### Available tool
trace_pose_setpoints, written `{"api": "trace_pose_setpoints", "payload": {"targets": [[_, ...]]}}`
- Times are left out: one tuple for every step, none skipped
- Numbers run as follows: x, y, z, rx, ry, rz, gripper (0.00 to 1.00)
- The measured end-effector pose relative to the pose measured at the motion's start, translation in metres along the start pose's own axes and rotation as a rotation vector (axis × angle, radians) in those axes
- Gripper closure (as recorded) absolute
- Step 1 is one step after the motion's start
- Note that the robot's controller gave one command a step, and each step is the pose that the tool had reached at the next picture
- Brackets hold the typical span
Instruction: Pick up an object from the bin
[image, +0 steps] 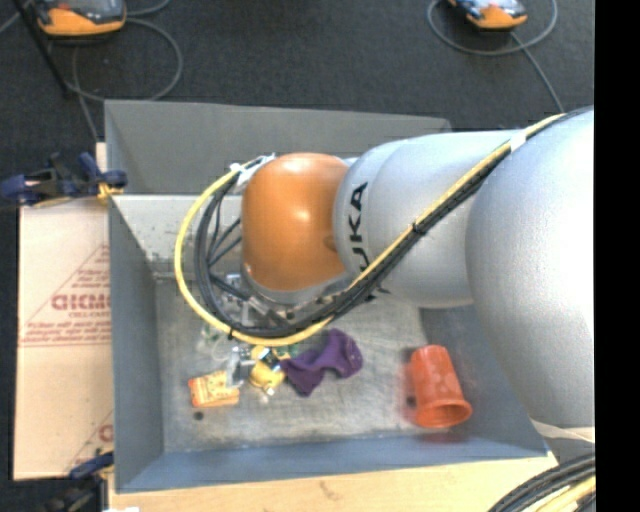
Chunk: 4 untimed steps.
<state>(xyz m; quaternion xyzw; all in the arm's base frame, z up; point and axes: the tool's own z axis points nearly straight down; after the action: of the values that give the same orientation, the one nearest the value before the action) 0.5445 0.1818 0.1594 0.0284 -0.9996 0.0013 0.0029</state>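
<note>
Arm (450, 220) hides how its hand (238, 352) stands, above one yellow toy (264, 375), one purple cloth (322, 363), one red cup (436, 388).

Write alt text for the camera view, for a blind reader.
The gripper hangs low in the grey bin, just above a small orange packet and a small yellow thing. Beside them lies a purple cloth; farther right, a red-orange cup on its side.

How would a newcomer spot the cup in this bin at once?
Start at the grey metal bin and follow its floor to the right, beside the silver arm. There lies an orange-red plastic cup, alone. Unlike the crumpled purple cloth left of it, it is tapered and open-mouthed.
</note>
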Motion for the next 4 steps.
{"api": "trace_pose_setpoints", "payload": {"targets": [[-0.003,0.009,0.078,-0.004,-0.012,-0.236,1.0],[-0.003,0.009,0.078,-0.004,-0.012,-0.235,1.0],[0.018,-0.009,0.041,0.001,-0.01,-0.863,0.0],[0.023,-0.016,0.029,0.002,-0.012,-1.048,0.0]]}}
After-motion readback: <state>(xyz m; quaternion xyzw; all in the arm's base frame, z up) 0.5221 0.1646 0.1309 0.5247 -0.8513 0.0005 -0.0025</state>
